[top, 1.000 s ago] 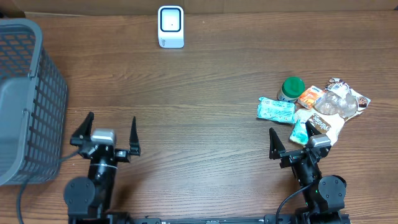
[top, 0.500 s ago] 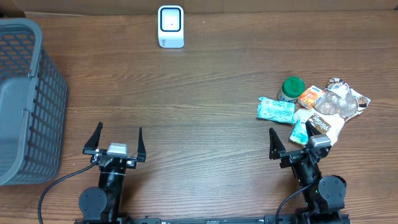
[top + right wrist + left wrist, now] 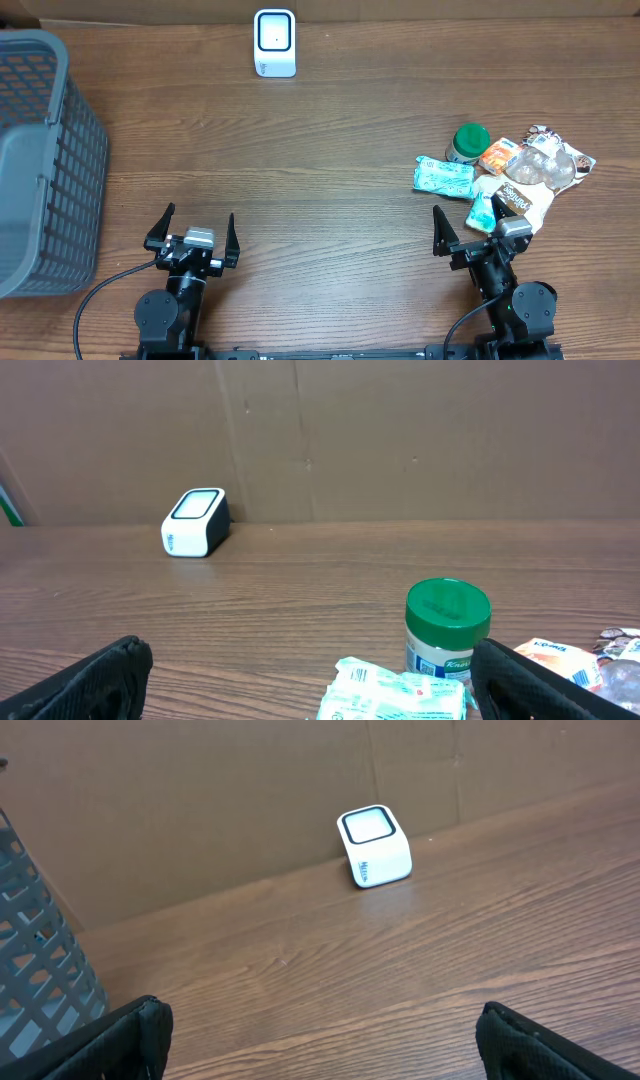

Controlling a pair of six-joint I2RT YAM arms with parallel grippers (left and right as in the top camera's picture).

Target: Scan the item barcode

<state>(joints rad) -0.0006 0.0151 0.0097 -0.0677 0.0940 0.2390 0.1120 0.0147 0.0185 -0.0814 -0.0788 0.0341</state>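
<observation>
Both arms sit low at the near edge of the table with nothing held: the left gripper [image 3: 192, 236] stands spread wide over bare wood, and the right gripper [image 3: 481, 226] is just as wide, its far finger right at the near edge of the pile. The items lie in a loose heap on the right: a green-lidded jar [image 3: 468, 142], a teal packet [image 3: 444, 177], an orange pack [image 3: 499, 157] and a clear bag [image 3: 546, 166], touching or overlapping. The scanner [image 3: 275, 42] stands well apart, at the far edge. The main risk is the crowding: wide jaws coming down on one packet may catch its neighbour too, or knock the jar over and send it rolling. A soft packet may also fold in the grip and hide its barcode from the scanner window. The overhead view alone shows the whole heap. The right wrist view shows the jar [image 3: 447, 628] upright with its label facing the camera. The left wrist view shows the scanner's [image 3: 375, 846] tilted top window, and none of the items.
</observation>
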